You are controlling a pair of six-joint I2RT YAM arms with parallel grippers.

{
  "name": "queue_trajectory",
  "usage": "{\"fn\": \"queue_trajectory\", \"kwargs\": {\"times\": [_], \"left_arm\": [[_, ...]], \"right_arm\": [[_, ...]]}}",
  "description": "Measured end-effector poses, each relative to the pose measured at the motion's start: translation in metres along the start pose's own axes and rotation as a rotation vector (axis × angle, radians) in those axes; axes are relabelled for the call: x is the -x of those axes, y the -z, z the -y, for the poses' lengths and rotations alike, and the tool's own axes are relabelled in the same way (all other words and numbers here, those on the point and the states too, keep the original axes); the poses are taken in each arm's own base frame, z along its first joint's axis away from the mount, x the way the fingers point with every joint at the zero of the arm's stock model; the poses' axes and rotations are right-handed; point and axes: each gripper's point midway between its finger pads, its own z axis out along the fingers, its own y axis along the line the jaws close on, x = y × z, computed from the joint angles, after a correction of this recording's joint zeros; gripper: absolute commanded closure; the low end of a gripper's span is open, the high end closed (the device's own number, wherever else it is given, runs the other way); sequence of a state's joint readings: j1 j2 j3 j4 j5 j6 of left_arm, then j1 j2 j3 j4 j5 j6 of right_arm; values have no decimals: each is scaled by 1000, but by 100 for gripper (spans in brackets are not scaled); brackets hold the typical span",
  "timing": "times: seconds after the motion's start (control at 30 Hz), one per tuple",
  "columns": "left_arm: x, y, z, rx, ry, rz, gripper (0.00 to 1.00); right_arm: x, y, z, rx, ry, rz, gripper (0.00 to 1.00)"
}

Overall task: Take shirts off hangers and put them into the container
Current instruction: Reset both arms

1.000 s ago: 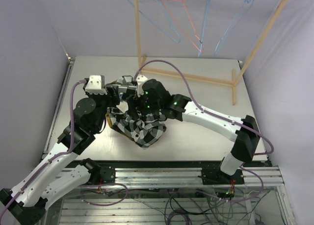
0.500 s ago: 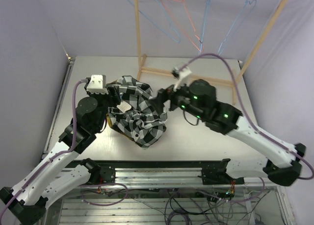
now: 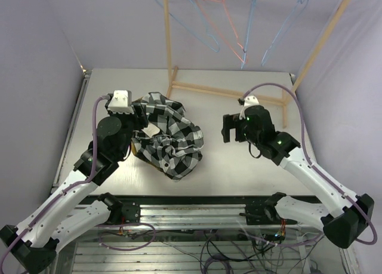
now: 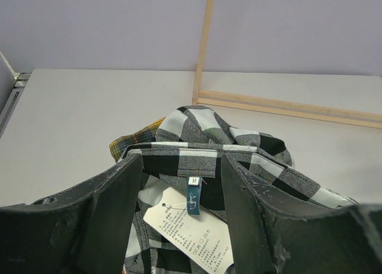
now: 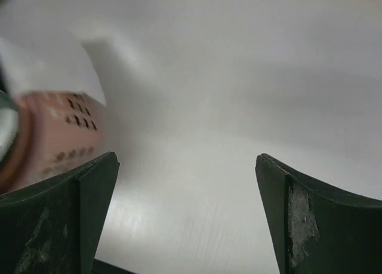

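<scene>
Pale grey tabletop [image 3: 239,172], lilac walls, light wooden rack frame [image 3: 230,94] standing behind the salmon-pink perforated plastic laundry basket [image 5: 51,137]. The basket is almost buried. The black-and-white checked button shirt [image 3: 173,145] is heaped on it and spills over its near side, and a yellow-and-black plaid shirt [image 4: 140,134] peeks out beneath on the basket's left. The four thin wire hangers [image 3: 215,47], three light blue and one pink-red, hang bare above and behind the basket, so unhanging looks done. Probably only tucking cloth in is left. The left gripper [image 4: 182,166] is at the basket's far-left side, jaws apart and straddling the checked shirt's collar and white paper tag [image 4: 179,226]. It looks posed to pinch or press the collar down, but I can't tell if the pads touch cloth. The right gripper [image 3: 230,128] is well right of the basket over bare table, jaws spread wide and empty; its wrist view is blurred. The other two shirts are not visible, presumably under the heap. The overhanging cloth hides the basket rim.
</scene>
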State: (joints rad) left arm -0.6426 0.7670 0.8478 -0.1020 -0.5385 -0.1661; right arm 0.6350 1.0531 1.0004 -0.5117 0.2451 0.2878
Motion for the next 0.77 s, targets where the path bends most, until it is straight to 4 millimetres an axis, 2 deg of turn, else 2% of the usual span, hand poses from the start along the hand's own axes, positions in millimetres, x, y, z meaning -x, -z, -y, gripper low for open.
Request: {"fn": "queue_trajectory", "kwargs": {"times": [0.1,0.2,0.3,0.37,0.47,0.7,0.77], "left_arm": [[0,0,0,0,0,0,34],[0,0,0,1,-1,-1,34],[-1,-1,0,1,-2,-4,34],[-1,-1,0,1,-3,-4,34],[-1,-1,0,1,-3,-4,34],[-5,-3,2,-1,-9,-16,35],[-7,-4,2,0,-13,-23,35]], "right_arm": [[-36,-6,19,-26,-13,-84,0],[-48,-12,40,-68,-53,-106,0],[-61,-17,74,-145,-133,-130,0],[-67,-18,88,-180,-185,-143,0],[-61,-14,98,-203,-253,-109,0],[-33,0,101,-230,-337,8,1],[-31,2,105,-250,-352,23,0]]}}
